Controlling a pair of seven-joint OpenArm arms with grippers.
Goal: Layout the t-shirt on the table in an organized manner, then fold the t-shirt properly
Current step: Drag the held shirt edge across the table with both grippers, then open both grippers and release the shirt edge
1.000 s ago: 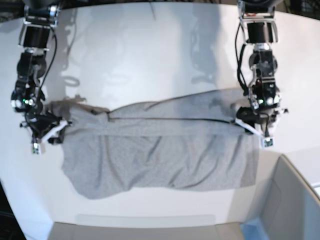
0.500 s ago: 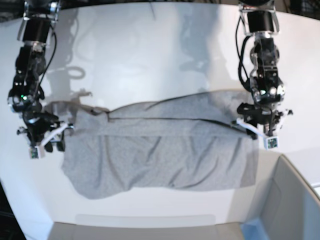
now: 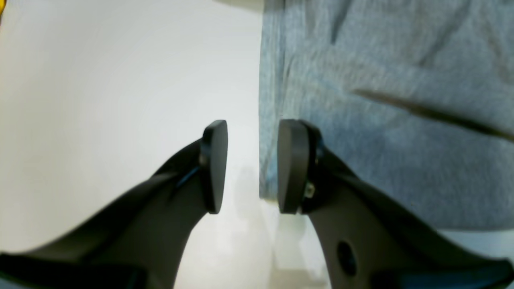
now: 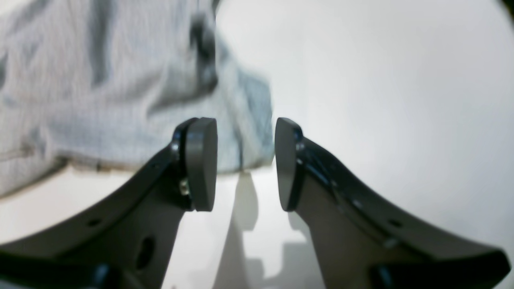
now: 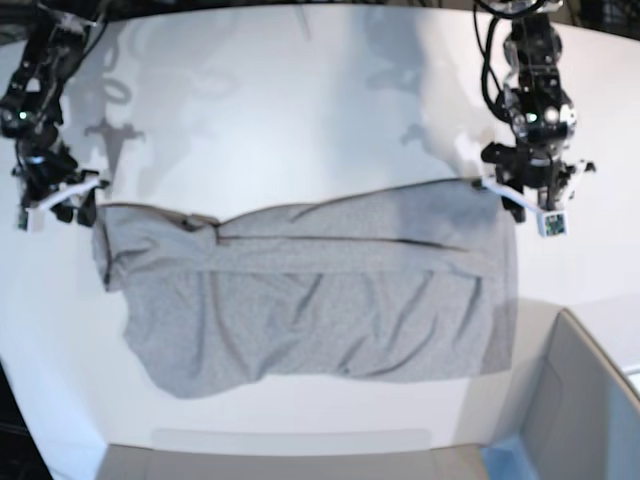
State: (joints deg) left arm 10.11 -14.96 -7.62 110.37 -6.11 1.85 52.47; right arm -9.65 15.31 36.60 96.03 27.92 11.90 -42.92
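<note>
The light grey t-shirt lies spread crosswise on the white table, wrinkled, with a fold line along its upper part. My left gripper hovers at the shirt's upper right corner. In the left wrist view the left gripper is open, and the shirt's straight edge runs below the gap. My right gripper sits just off the shirt's upper left corner. In the right wrist view the right gripper is open and empty, above a corner of the t-shirt.
A grey box-like bin stands at the front right, close to the shirt's lower right corner. The table's front edge runs just below the shirt. Bare tabletop stretches behind the shirt between the two arms.
Both arms have pulled back toward the far side of the table. The right gripper opened and came off the shirt's left edge; the left came off the right edge. The shirt stays flat.
</note>
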